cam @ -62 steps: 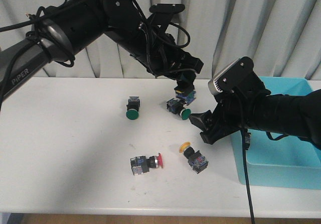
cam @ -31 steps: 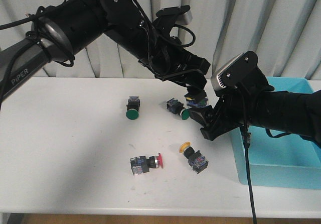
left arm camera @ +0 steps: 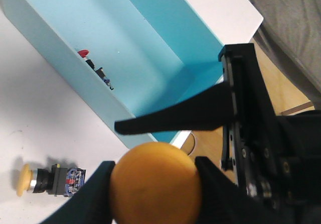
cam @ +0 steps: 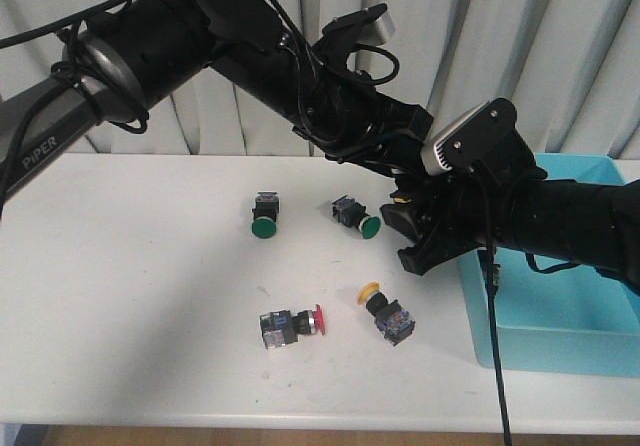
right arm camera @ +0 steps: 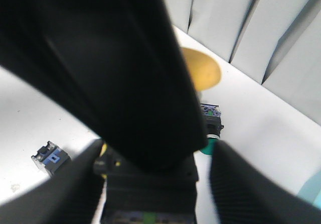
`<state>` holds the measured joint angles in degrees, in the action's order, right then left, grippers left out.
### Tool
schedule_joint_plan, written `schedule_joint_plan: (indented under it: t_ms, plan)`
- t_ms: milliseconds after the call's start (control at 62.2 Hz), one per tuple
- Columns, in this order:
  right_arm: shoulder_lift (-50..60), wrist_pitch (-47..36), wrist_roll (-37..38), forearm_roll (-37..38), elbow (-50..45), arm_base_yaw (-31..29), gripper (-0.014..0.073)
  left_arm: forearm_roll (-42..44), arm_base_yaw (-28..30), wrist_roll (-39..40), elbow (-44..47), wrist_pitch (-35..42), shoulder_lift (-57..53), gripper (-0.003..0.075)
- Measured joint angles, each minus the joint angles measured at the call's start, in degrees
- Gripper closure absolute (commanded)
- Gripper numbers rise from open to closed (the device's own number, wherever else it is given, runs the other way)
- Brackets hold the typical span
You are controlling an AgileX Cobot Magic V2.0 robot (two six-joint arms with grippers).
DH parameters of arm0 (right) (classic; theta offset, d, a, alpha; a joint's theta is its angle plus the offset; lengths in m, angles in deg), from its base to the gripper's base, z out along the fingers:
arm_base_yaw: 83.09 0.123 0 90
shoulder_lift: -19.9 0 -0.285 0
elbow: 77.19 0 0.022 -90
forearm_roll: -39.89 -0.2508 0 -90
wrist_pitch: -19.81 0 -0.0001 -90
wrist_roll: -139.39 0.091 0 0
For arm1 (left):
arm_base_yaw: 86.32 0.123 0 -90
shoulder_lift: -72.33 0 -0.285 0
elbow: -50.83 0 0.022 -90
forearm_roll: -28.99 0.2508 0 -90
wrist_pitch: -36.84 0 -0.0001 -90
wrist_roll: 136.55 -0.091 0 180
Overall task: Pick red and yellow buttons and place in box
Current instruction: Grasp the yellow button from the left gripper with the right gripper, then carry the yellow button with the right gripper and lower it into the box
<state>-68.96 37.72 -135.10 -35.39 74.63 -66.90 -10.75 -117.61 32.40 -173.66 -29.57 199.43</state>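
My left gripper [cam: 405,181] is shut on the cap of a yellow button [left arm camera: 153,184], held in the air just left of the turquoise box [cam: 560,316]. My right gripper [cam: 405,234] is open right under it. In the right wrist view its fingers [right arm camera: 75,184] stand either side of that button's black body [right arm camera: 150,194], with gaps, and the yellow cap [right arm camera: 200,71] shows above. A second yellow button [cam: 388,311] and a red button [cam: 290,326] lie on the table. Another red button [left arm camera: 84,51] lies inside the box [left arm camera: 100,33].
Two green-capped buttons [cam: 264,216] [cam: 355,216] lie on the white table [cam: 120,296] behind the red and yellow ones. The box stands at the table's right end. Grey curtains hang behind. My two arms cross closely above the table's middle right.
My left arm has carried the yellow button to the right, toward the box. My right gripper has come up and closed in around the button's body.
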Motion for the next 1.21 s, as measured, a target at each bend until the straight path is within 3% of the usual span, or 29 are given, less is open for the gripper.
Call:
schedule_joint_plan:
  t_ms: [177,322,450,467,708,821,1207]
  plan:
    - [0.0,0.8,-0.4,-0.5,0.0,0.0,0.0608,-0.4,0.0,0.0,0.0,0.0,-0.1,0.0717]
    - [0.0,1.1,-0.7,-0.6,0.0,0.0,0.0601,-0.4,0.0,0.0,0.0,-0.2,-0.1,0.0684]
    - [0.0,1.1,-0.7,-0.6,0.0,0.0,0.0601,-0.4,0.0,-0.2,0.0,-0.2,-0.1,0.0606]
    - [0.0,1.1,-0.7,-0.6,0.0,0.0,0.0601,-0.4,0.0,-0.8,0.0,-0.2,-0.1,0.0542]
    - [0.0,1.1,-0.7,-0.6,0.0,0.0,0.06,-0.2,-0.5,-2.5,0.0,0.0,-0.1,0.0278]
    - [0.0,1.1,-0.7,-0.6,-0.1,0.0,0.06,0.0,-1.4,-2.8,0.0,0.1,-0.1,0.0196]
    - [0.1,-5.6,1.7,-0.6,-0.4,0.0,0.0596,2.3,-2.3,-4.8,0.0,0.0,-1.9,0.0179]
